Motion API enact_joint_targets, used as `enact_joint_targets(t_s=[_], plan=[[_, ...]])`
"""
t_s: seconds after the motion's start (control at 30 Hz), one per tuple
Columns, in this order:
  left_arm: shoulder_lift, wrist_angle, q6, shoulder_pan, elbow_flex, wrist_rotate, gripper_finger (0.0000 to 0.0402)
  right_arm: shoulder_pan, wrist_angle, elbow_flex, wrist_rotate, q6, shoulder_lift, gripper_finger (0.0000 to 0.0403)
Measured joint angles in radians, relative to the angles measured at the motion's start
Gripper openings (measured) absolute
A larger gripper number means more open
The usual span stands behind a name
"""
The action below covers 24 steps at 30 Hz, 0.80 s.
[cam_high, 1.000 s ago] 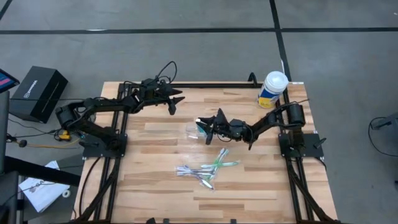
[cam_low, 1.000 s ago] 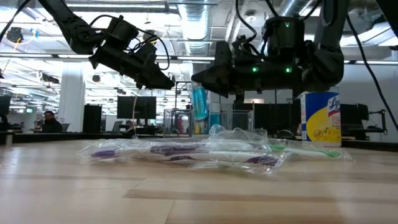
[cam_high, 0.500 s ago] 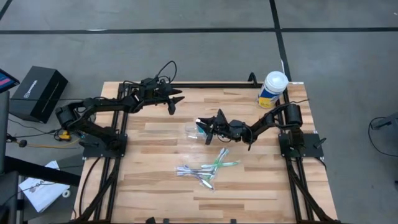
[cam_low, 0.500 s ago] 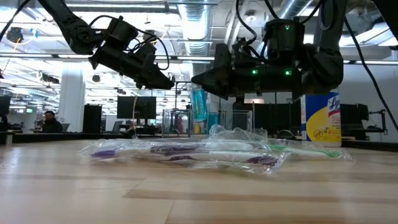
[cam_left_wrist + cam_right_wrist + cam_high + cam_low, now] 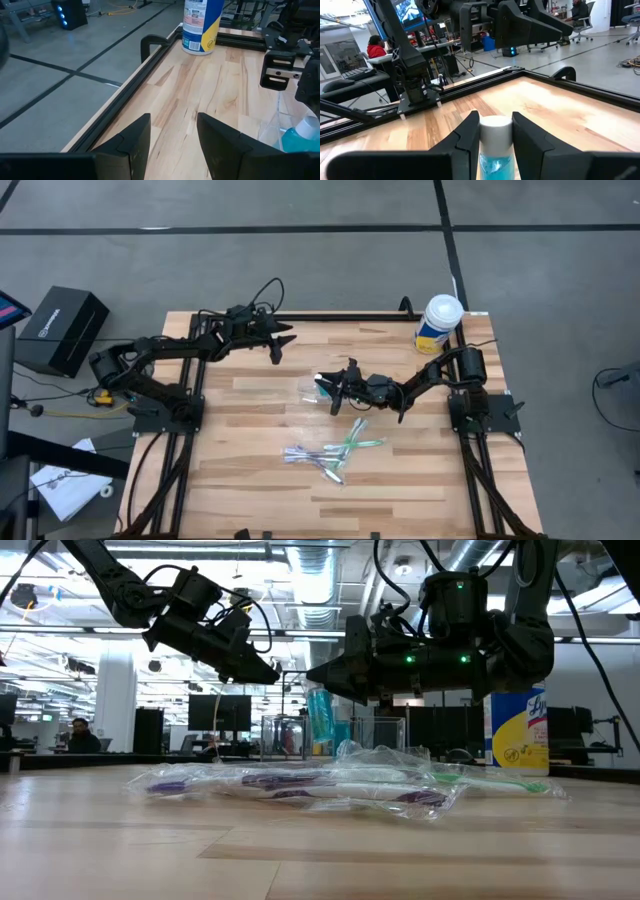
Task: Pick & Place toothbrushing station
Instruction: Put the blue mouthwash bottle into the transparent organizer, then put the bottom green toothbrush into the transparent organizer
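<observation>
Right now the right gripper [image 5: 330,384] hangs over mid-table, its fingers [image 5: 465,137] pinched on the white cap of a small blue tube [image 5: 495,159]. It looks light, smooth and squashy, so that firm cap is probably the safest hold. The clear cup [image 5: 308,391] sits just beside it. The left gripper [image 5: 281,343] waits well apart, jaws parted, empty.

Overhead straight down, table-level sideways, two wrist close-ups, sharing table [image 5: 260,490]
</observation>
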Motion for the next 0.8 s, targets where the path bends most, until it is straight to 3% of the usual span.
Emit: enact_joint_targets(t_s=[0.3,0.6,0.8], plan=[[0.0,-0.007,0.0,0.0,0.0,0.0,0.0154,0.0,0.0,0.0,-0.021,-0.005,0.0,0.0084],[0.0,-0.016,0.0,0.0,0.0,0.002,0.0154,0.0,0.039,0.0,-0.021,-0.001,0.0,0.0138],[0.0,-0.023,0.0,0.0,0.0,0.006,0.0154,0.0,0.05,0.0,-0.021,-0.004,0.0,0.0148]])
